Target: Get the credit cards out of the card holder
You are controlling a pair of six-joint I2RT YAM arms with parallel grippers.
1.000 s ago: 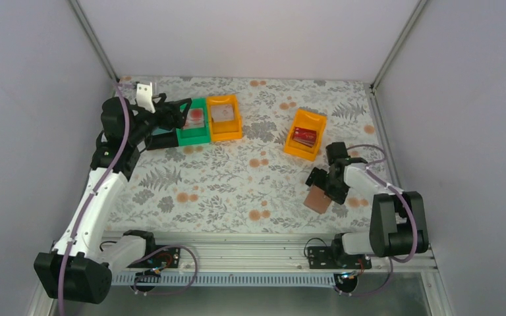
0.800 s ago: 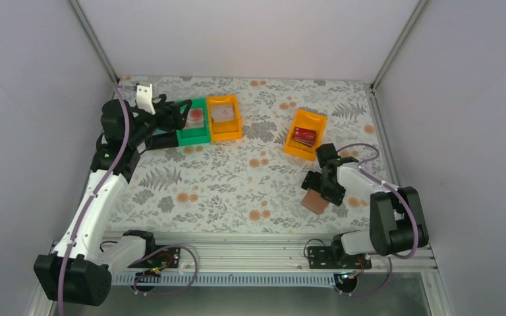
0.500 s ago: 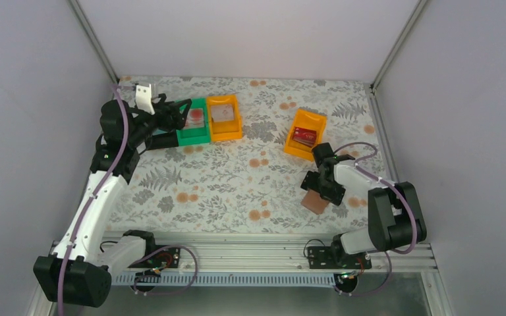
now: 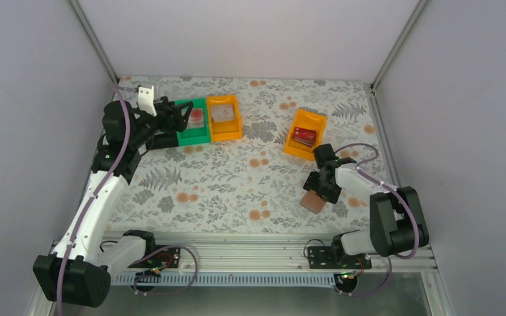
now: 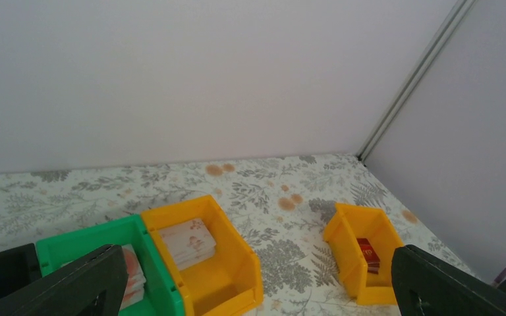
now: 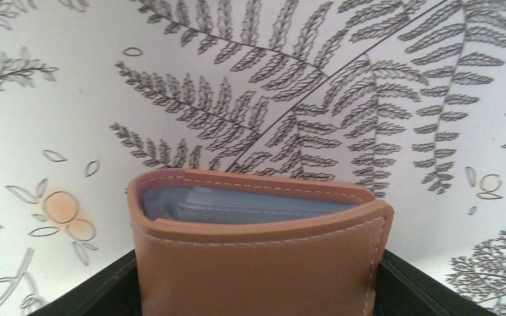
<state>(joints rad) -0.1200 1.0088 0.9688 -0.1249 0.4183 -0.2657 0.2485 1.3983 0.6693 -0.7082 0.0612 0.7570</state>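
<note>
Right claw [image 4: 319,191]: I've got it clamped on the card holder [image 6: 257,263], one finger on each side of the cover, low over the flowered table [image 4: 250,178] by my right base.
Card holder: it's folded shut, with a brown-pink cover. On the right wrist camera I'm looking into its open edge at a stack of pale blue-grey sleeves. I can't tell whether it touches the table.
Cards inside the holder: I can't make any out between the sleeves, because the edges are too thin to read.
Just beyond the holder: a lone orange bin [image 4: 311,117] with a dark red card [image 4: 304,137] lying in it.
Far left of the holder: a green bin [image 4: 194,136] and a second orange bin [image 4: 228,133] stand touching side by side. There are pale pinkish cards in the green one [image 4: 196,117] and pale cards [image 5: 188,242] in the orange one.
Left claw [image 4: 174,117]: its fingers are spread wide with nothing between them, and it hovers by the green bin, well apart from the holder.
Done so far: cards already lie in three bins, so I judge the emptying well under way.
Left to do: I'd open the holder and check every sleeve, then pull whatever remains.
</note>
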